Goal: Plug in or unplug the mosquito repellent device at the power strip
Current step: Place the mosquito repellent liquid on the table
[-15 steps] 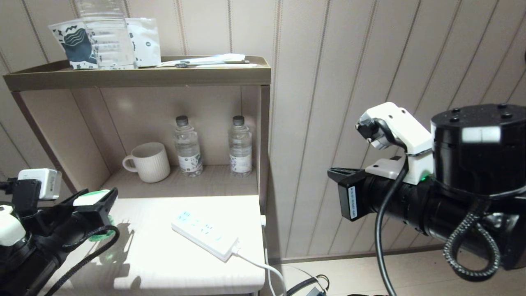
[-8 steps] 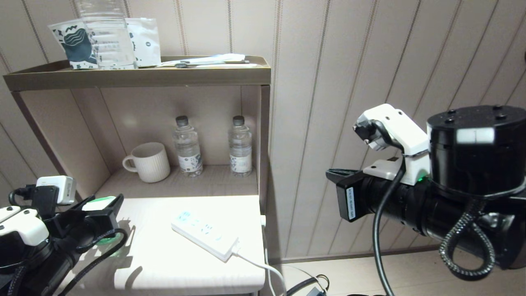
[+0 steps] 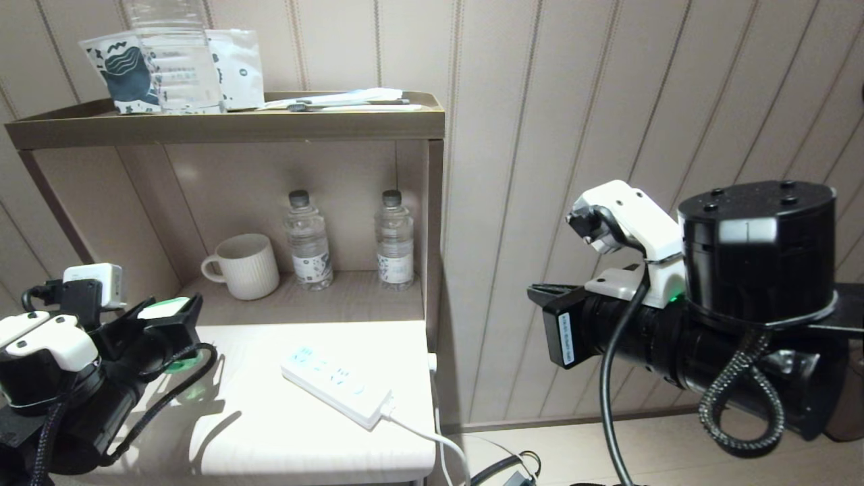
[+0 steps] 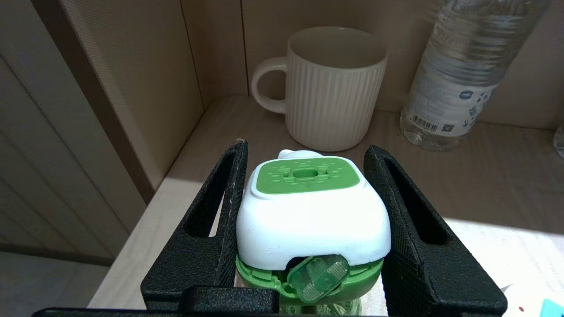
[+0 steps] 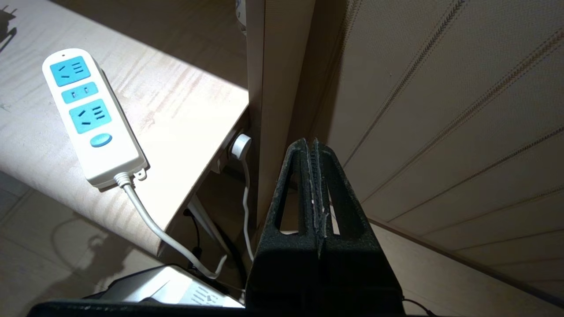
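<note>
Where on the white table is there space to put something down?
Bare patches: the tabletop between the left gripper and the power strip, and in front of the strip. Crowded: the back shelf, with mug and two water bottles.

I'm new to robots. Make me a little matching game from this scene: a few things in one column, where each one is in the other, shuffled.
Things:
1. mosquito repellent device
2. power strip
3. mug
4. right gripper

Places:
a. lying flat on the lit tabletop
b. beside the cabinet, by the panelled wall
c. between the left gripper's fingers
d. on the shelf, beside a water bottle

Pairs: 1-c, 2-a, 3-d, 4-b
</note>
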Controlling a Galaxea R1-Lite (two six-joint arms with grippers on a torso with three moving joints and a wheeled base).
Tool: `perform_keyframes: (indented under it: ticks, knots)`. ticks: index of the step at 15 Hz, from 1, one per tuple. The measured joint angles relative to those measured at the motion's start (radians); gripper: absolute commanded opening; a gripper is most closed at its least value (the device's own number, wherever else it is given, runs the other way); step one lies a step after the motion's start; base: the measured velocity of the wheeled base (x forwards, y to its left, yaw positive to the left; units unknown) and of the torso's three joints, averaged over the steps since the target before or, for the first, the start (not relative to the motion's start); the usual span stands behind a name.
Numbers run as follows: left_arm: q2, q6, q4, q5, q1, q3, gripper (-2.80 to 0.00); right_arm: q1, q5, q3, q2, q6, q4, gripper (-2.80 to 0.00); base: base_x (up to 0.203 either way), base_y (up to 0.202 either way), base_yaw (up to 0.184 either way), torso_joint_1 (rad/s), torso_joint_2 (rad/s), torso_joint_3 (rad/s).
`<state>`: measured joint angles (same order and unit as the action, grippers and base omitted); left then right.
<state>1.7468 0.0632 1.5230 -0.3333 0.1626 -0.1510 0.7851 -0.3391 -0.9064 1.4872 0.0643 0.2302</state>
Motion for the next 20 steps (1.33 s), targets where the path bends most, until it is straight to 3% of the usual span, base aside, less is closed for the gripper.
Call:
perform_keyframes:
  ticks: [5,20]
  knots:
    - [0.082,0.033,-0.001,0.000,-0.024,-0.029,-2.80,-0.006,0.001,-0.005,0.017,0.000,0.000,-2.80,0.000,0.000,0.000,0.000,0.00,0.000]
    - [0.182,0.039,0.000,0.000,-0.030,-0.079,-2.80,-0.006,0.005,-0.014,0.079,0.000,0.043,-2.80,0.000,0.000,0.000,0.000,0.00,0.000]
